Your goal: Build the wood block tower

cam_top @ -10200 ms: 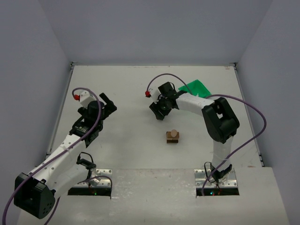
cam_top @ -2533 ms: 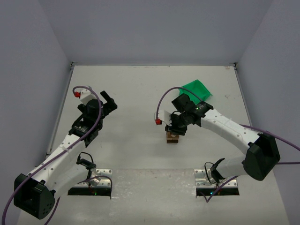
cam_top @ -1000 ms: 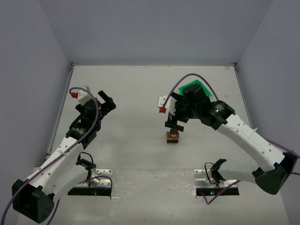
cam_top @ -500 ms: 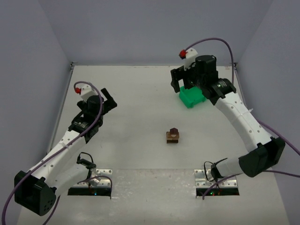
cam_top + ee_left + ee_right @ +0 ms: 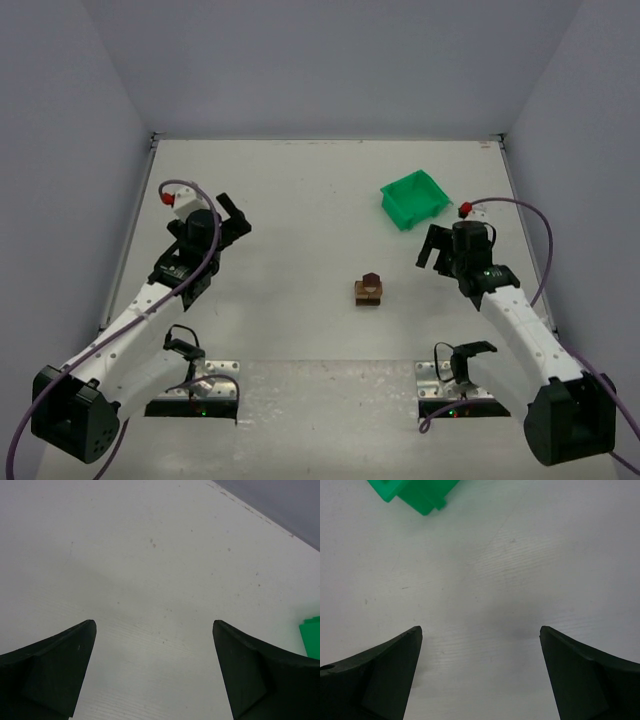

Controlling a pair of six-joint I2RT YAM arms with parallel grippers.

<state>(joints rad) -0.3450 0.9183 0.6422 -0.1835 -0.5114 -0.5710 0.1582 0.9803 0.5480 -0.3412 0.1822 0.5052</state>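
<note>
The left arm (image 5: 120, 325) and right arm (image 5: 525, 325) are white links with black joints, each trailing a purple cable (image 5: 549, 250) and carrying a red-capped white block (image 5: 176, 201); the left gripper (image 5: 154, 622) and right gripper (image 5: 480, 627) have matte black wedge-shaped fingers (image 5: 50, 670).

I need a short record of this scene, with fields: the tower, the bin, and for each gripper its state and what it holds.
tower: wood block tower, standing near the middle of the table, a dark piece on top
bin: green bin, far right, apart from the tower
left gripper: open, holds nothing, over bare table
right gripper: open, holds nothing, right of the tower
</note>
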